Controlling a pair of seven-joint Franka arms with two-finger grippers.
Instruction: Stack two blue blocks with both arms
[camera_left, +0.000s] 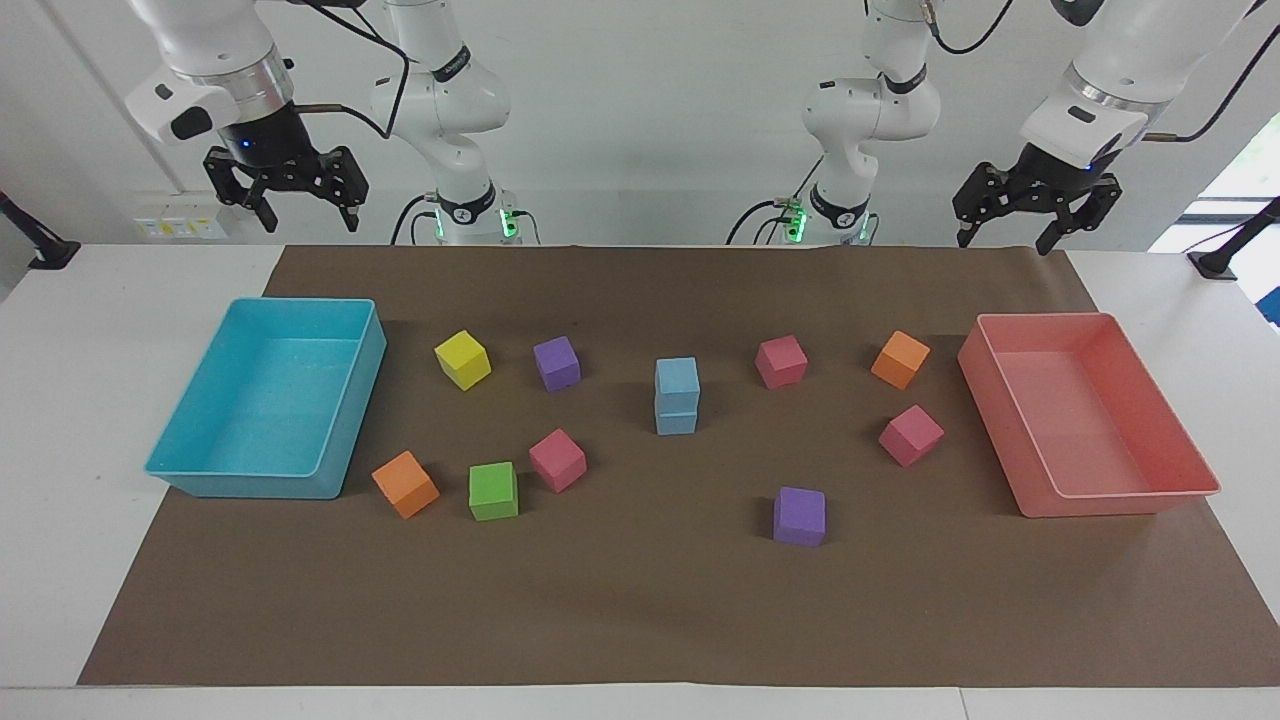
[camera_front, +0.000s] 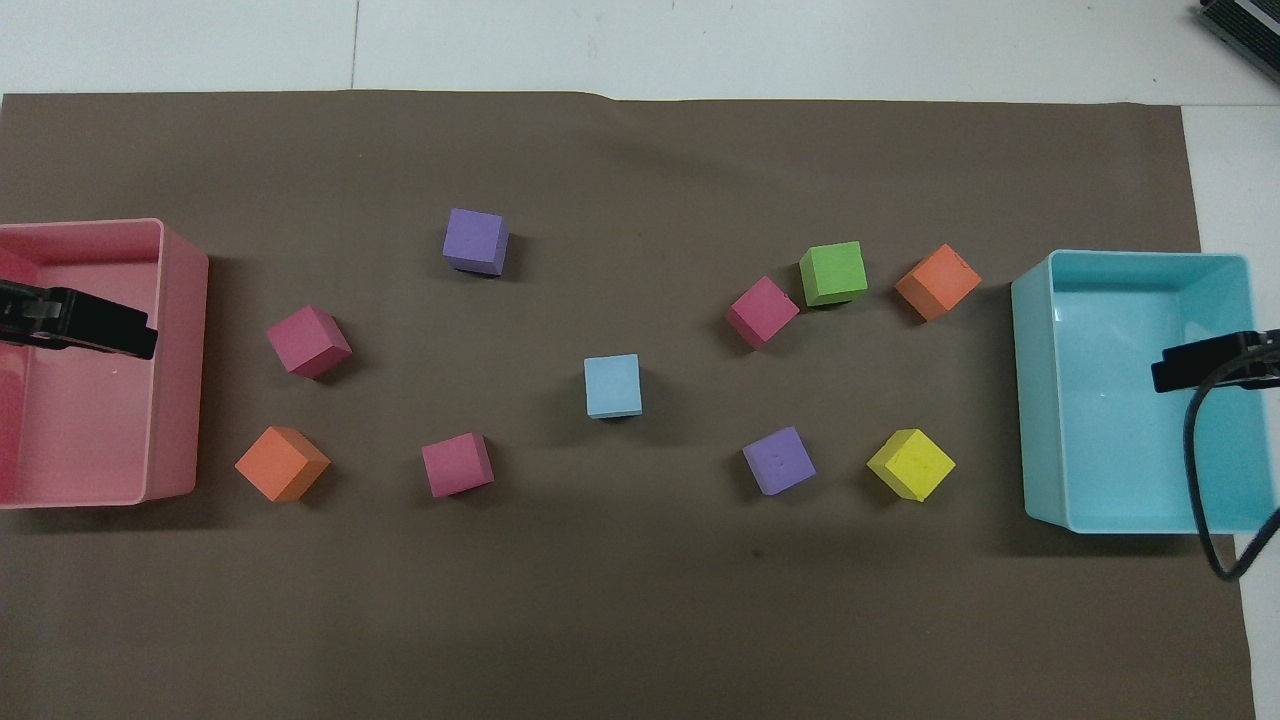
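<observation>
A: The blue blocks (camera_left: 677, 395) sit stacked mid-mat, top cube square on the lower — your stack stands free.

B: Neighbours? Purple cube (camera_left: 557, 362) at ten o'clock, pink cube (camera_left: 781, 361) at two, both apart.

A: Left gripper (camera_left: 1027, 221) and right gripper (camera_left: 299, 201) hang raised, fingers apart, empty. Your risk: sweep low across the middle and you topple it.
</observation>
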